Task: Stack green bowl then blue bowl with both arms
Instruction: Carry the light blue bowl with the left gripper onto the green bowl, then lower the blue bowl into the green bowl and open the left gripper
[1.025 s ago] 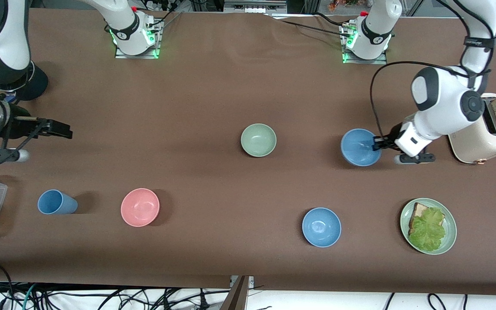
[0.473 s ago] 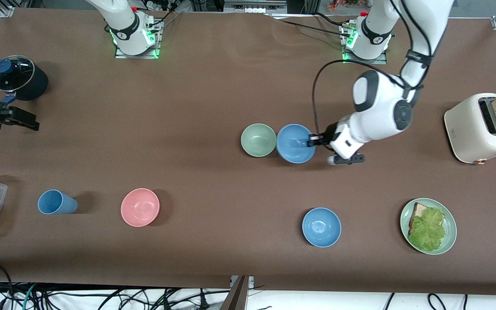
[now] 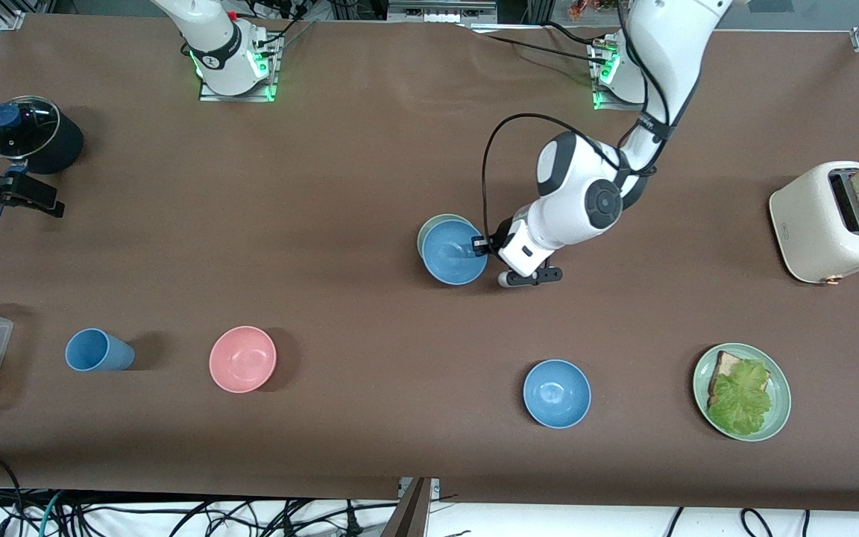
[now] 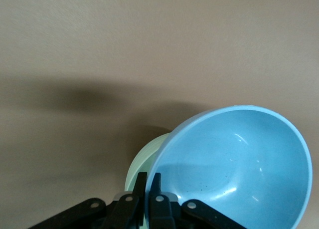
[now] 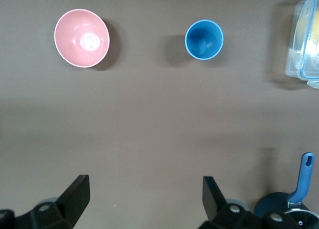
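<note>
Front view: left end effector [image 3: 483, 244] clamps blue bowl [image 3: 453, 253] over green bowl [image 3: 429, 226]; right end effector [image 5: 144, 194] waits spread, beside pot [image 3: 30, 144].

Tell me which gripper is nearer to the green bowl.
Left. The left gripper holds the blue bowl over the green bowl; the right gripper waits, open, at the right arm's end of the table.

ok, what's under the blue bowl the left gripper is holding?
The green bowl: only a sliver of its rim shows past the blue bowl, which the left gripper holds by the rim. Its inside is covered.
</note>
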Robot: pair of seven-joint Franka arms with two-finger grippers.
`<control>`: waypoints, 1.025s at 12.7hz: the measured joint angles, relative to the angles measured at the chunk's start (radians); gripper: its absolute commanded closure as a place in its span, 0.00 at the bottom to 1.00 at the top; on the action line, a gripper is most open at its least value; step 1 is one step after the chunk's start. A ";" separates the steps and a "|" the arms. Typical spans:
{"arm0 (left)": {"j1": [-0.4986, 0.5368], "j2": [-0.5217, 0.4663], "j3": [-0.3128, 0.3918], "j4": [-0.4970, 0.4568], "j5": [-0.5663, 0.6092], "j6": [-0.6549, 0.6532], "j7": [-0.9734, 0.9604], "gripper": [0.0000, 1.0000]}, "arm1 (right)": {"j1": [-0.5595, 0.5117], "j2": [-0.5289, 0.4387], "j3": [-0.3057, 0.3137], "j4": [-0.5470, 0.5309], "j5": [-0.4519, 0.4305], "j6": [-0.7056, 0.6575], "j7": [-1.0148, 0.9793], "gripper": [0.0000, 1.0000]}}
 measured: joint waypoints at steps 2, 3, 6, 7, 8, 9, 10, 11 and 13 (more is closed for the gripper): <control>-0.011 0.004 0.000 0.008 0.016 0.004 -0.006 1.00 | -0.017 -0.011 0.028 -0.010 -0.003 0.000 0.005 0.00; -0.012 0.000 0.000 0.012 0.025 -0.002 -0.007 1.00 | -0.018 -0.017 0.035 -0.014 -0.005 -0.002 0.013 0.00; -0.012 -0.021 0.001 0.015 0.046 -0.059 -0.008 1.00 | -0.019 -0.023 0.042 -0.021 -0.024 -0.003 0.022 0.00; -0.012 -0.029 0.001 0.014 0.080 -0.073 -0.009 1.00 | -0.019 -0.022 0.042 -0.022 -0.029 -0.003 0.022 0.00; -0.012 -0.035 0.001 0.012 0.111 -0.081 -0.014 1.00 | -0.020 -0.020 0.042 -0.023 -0.030 -0.003 0.022 0.00; -0.012 -0.037 0.001 0.010 0.126 -0.085 -0.016 1.00 | -0.020 -0.018 0.042 -0.023 -0.031 -0.003 0.022 0.00; -0.012 -0.038 0.001 0.007 0.133 -0.086 -0.017 1.00 | -0.020 -0.017 0.042 -0.023 -0.031 -0.003 0.022 0.00; -0.012 -0.039 0.001 0.004 0.135 -0.086 -0.017 1.00 | -0.021 -0.016 0.042 -0.023 -0.031 -0.002 0.022 0.00; -0.012 -0.039 0.002 0.001 0.142 -0.085 -0.017 1.00 | -0.022 -0.016 0.042 -0.023 -0.031 -0.002 0.022 0.00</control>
